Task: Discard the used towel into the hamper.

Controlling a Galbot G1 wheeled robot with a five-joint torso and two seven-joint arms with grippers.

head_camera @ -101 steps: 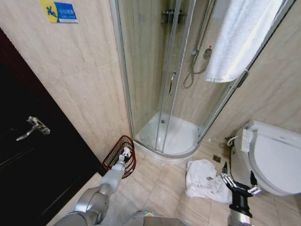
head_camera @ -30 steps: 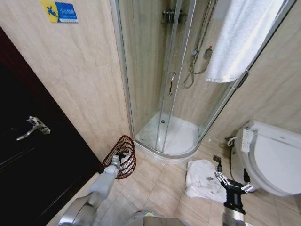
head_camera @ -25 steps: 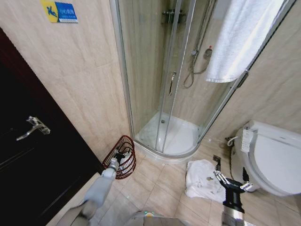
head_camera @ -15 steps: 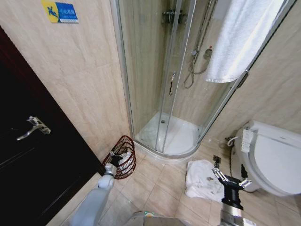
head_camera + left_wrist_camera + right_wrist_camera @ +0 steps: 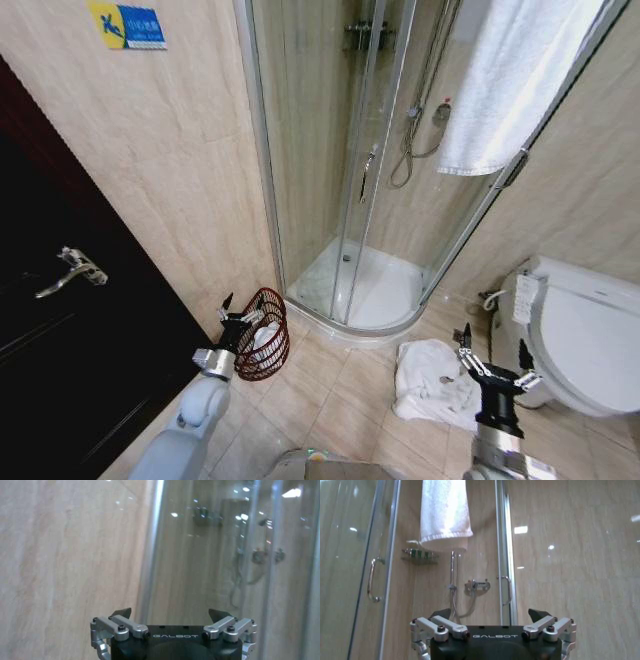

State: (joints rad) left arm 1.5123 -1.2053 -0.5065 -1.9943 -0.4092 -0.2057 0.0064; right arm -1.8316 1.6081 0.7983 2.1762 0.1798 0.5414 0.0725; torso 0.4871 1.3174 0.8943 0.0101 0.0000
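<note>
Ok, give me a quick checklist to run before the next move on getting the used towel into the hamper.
1. Left gripper open and empty: ok, fingers spread, beside the hamper rim.
2. Right gripper open and empty: ok, above the floor next to the crumpled towel.
3. Crumpled towel still out of the hamper: not ok, it lies on the tiles by the toilet.
4. Hamper upright: ok, it stands by the wall, mouth facing up.
5. White cloth in the hamper: cannot tell what it is.
</note>
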